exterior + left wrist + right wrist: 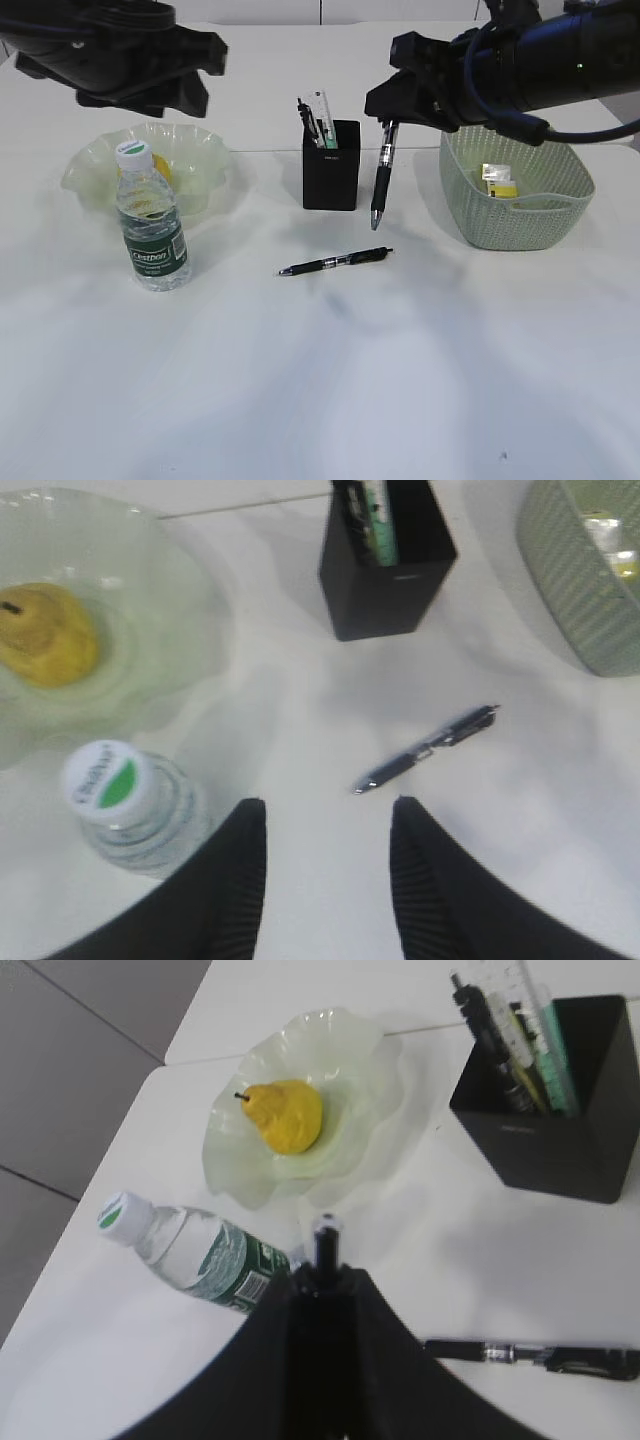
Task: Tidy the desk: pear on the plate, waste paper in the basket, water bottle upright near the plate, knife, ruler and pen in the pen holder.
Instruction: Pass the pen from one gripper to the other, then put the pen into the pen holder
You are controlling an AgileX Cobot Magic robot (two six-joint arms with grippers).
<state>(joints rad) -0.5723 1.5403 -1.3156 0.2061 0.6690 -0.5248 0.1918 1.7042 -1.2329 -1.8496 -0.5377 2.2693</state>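
Observation:
My right gripper (pixel 388 122) is shut on a black pen (pixel 381 176), which hangs tip-down just right of the black pen holder (pixel 332 166); its end pokes out between the jaws in the right wrist view (pixel 325 1230). A second black pen (pixel 335 262) lies on the table and shows in the left wrist view (pixel 428 747). The holder carries a ruler (pixel 322 112) and other items. The yellow pear (pixel 45 635) lies on the pale green plate (pixel 195 150). The water bottle (pixel 152 220) stands upright by the plate. My left gripper (pixel 328 825) is open and empty above the table.
A green woven basket (pixel 515 195) at the right holds crumpled paper (pixel 498 180). The table's back edge runs behind the plate and holder.

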